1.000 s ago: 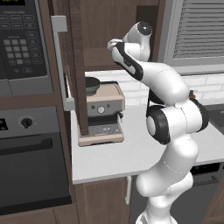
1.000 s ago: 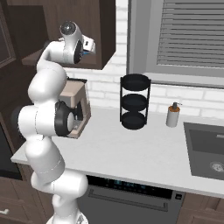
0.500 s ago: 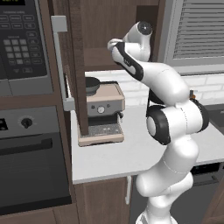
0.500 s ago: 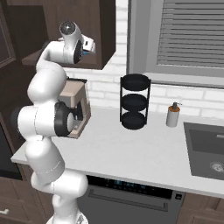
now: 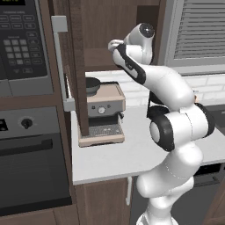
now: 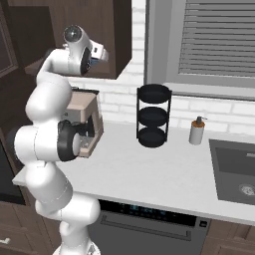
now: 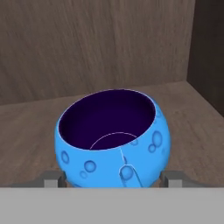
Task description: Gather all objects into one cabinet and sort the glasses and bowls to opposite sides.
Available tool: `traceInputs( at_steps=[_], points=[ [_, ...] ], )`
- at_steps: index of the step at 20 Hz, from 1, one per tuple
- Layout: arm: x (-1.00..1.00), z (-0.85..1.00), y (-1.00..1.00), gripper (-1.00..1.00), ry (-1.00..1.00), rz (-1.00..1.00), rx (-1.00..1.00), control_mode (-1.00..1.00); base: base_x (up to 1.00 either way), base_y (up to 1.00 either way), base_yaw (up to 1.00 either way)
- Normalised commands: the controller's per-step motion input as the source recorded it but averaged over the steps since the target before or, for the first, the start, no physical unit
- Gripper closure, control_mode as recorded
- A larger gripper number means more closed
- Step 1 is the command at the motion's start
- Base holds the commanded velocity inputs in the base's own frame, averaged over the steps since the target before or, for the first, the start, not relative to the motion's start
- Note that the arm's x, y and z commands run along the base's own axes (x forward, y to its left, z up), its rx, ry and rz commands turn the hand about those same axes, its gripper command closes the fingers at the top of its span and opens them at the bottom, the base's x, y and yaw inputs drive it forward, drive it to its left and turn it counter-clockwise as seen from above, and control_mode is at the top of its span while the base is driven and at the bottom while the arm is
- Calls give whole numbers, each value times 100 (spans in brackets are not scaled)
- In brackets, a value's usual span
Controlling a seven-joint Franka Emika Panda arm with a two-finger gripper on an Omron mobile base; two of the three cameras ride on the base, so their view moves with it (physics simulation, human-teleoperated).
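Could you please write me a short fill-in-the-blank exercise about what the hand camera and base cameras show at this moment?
1. The glossy bright-blue mug has a dark ____ inside.
2. The mug sits between the gripper's two ____.
3. The black three-tier rack stands on the pale ____.
4. The mug stands on brown ____ boards.

Missing words: purple; fingers; counter; wooden

Small mug [image 7: 113,138] sits on cabinet shelf [image 7: 192,109], near back wall, side wall to right in hand view. Coffee machine [image 5: 103,115] on bench [image 5: 132,154] below cabinet; tiered rack [image 6: 153,115] and soap dispenser [image 6: 197,131] further right, sink [image 6: 234,169] beyond.
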Motion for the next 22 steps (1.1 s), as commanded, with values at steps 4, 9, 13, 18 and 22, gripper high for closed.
traceInputs(
  at_steps=[4,9,13,18,22],
  points=[
    [-12,-16,3,100,-7,0,0,-100,0,0,0],
    [-8,-1,3,100,-1,0,0,-100,0,0,0],
    [-25,0,2,100,-2,0,0,-100,0,0,0],
    [-24,2,0,100,0,0,0,-100,0,0,0],
    [-4,0,0,100,-1,0,0,-100,0,0,0]
  ],
)
